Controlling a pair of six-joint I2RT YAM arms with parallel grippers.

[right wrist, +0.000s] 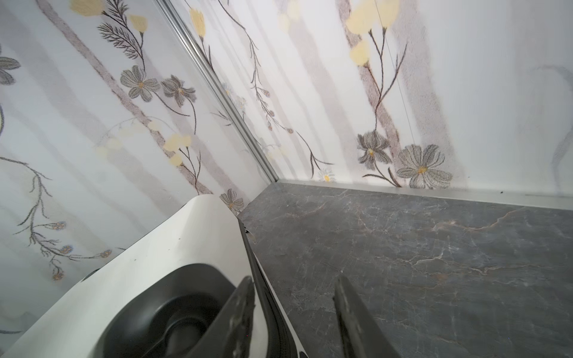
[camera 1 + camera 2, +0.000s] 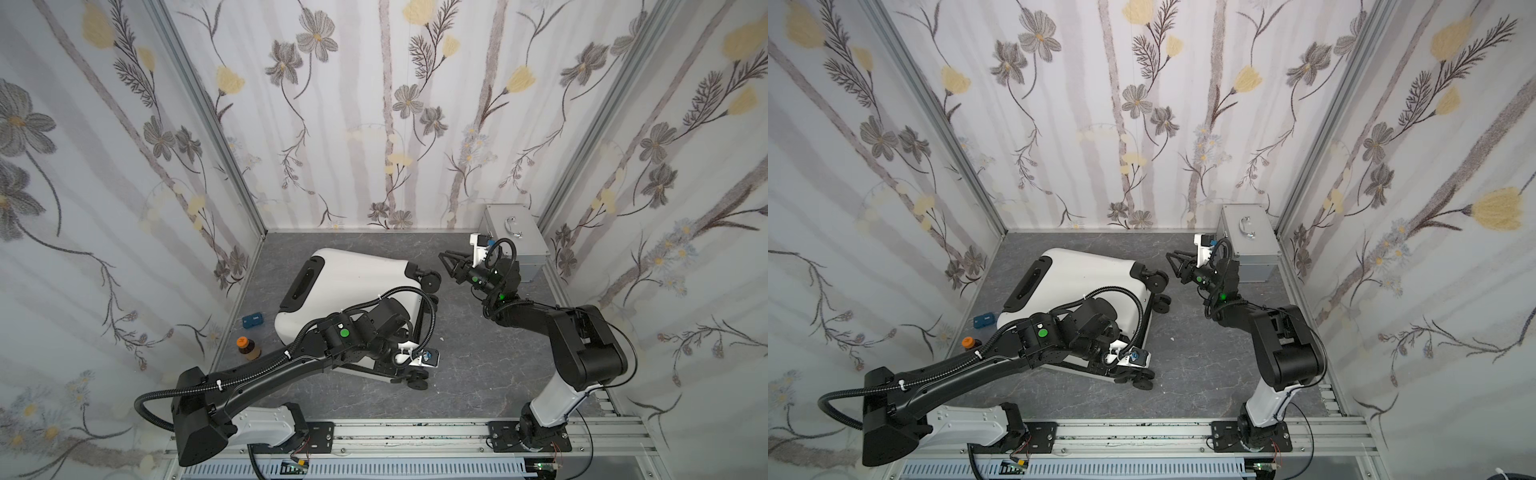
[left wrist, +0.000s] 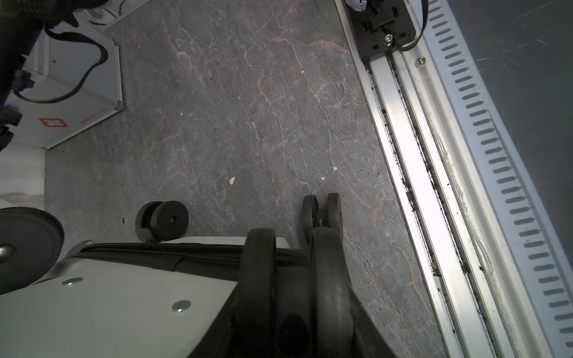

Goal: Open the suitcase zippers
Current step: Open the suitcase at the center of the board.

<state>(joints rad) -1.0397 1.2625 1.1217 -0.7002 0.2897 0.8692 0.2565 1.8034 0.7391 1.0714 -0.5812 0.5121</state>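
The white suitcase (image 2: 353, 282) (image 2: 1084, 282) lies on the grey table, wheels pointing right. Its black zippers band (image 3: 186, 251) runs between the two white shell halves and shows again along the far edge (image 1: 259, 280). My left arm reaches over the case. In the left wrist view my left gripper (image 3: 293, 294) is shut on a black double wheel (image 3: 328, 263) at the near right corner; in both top views the wrist hides it. My right gripper (image 2: 445, 265) (image 2: 1173, 266) (image 1: 294, 288) stands open and holds nothing, just right of the far wheel (image 2: 432, 281).
A silver metal case (image 2: 515, 239) with a chrome handle stands in the back right corner, behind my right wrist. A small blue box (image 2: 252, 321) and a brown bottle (image 2: 247, 348) with an orange cap sit left of the suitcase. An aluminium rail (image 2: 415, 432) bounds the front; floral walls enclose the other sides.
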